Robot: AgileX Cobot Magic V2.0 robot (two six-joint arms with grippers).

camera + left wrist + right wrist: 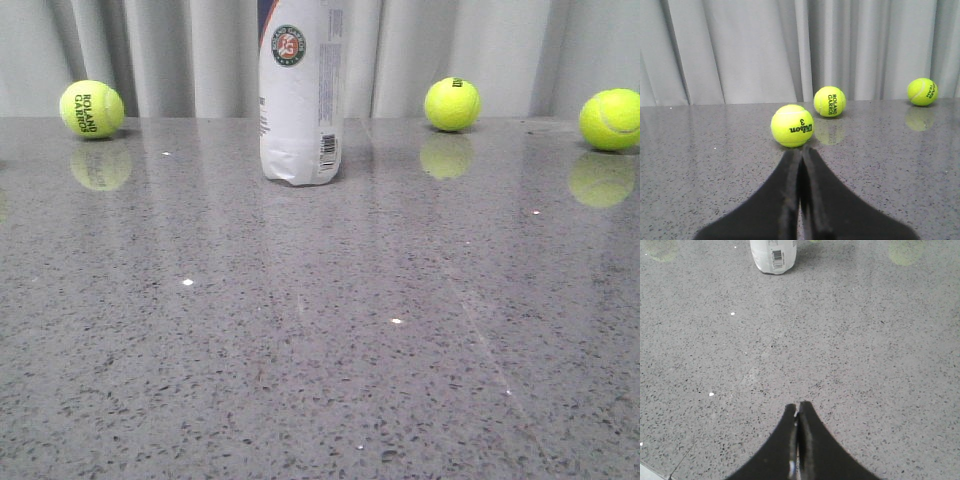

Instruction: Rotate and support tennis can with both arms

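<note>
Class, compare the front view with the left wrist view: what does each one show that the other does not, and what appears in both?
Only the front view shows the tennis can, standing upright on the table, its top cut off by the picture's edge. No gripper appears there.

Only the left wrist view shows the left gripper, its fingers pressed together, and a Wilson ball just beyond the fingertips.

Both show the grey speckled table, the pale curtain behind it, and a yellow ball marked Roland Garros.

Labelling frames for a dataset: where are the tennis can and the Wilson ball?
tennis can [300, 100], front view, on its white wall above the barcode.
Wilson ball [791, 125], left wrist view, on its printed face.
</note>
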